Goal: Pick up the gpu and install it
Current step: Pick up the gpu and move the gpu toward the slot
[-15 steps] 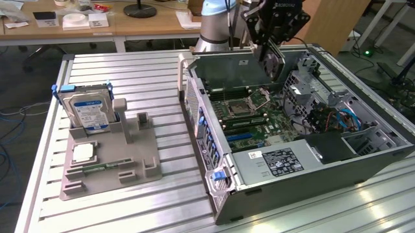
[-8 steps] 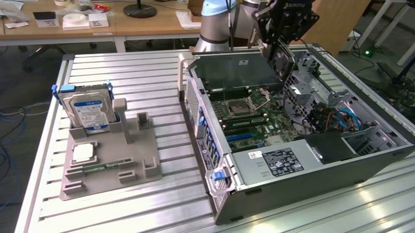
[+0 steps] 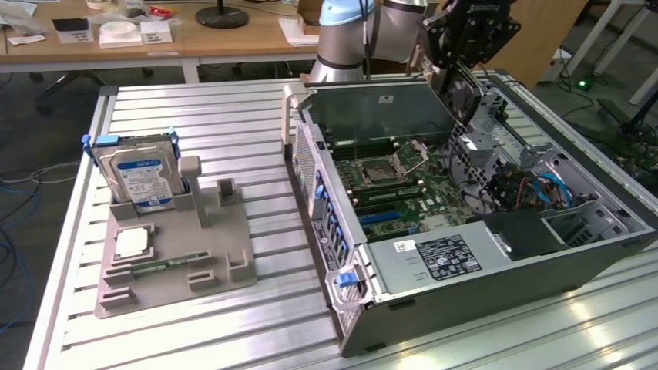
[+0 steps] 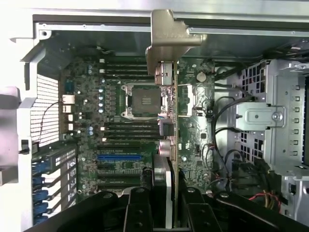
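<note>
Black gripper clamps thin green gpu card over grey computer case
Long axis away from gripper, silver bracket at far end; gripped end hidden

In my tool, the gpu had a matt green board and a dull silver metal bracket; the desk was ribbed bare metal with a soft sheen.

The gpu hangs in the upper right of the exterior view, above the open computer case. It is a thin green card standing on edge, silver bracket at one end, clamped in the tool.
</note>
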### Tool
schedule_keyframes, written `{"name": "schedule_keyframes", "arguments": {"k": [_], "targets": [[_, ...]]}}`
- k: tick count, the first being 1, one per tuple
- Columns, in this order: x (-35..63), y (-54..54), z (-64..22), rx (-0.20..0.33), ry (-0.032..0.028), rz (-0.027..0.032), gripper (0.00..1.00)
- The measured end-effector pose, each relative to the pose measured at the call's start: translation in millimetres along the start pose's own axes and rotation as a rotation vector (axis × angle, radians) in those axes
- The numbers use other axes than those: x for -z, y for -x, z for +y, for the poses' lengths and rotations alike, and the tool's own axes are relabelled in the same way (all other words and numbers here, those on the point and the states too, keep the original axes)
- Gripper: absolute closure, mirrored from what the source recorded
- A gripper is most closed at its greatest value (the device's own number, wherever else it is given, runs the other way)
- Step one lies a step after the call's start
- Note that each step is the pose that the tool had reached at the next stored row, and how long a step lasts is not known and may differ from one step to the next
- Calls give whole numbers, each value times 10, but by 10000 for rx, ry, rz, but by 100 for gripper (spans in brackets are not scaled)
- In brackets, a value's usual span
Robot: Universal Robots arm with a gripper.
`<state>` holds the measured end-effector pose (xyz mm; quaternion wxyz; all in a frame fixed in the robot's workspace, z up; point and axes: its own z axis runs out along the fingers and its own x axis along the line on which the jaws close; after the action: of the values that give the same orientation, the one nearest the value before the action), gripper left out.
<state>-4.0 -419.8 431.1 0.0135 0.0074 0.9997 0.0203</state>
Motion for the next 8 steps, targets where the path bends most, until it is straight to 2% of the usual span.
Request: {"name": "schedule_keyframes", "arguments": {"k": [5,8], "targets": [[-9,158,16,-3,0,119,72],[-8,162,18,-3,-4,121,72]]}}
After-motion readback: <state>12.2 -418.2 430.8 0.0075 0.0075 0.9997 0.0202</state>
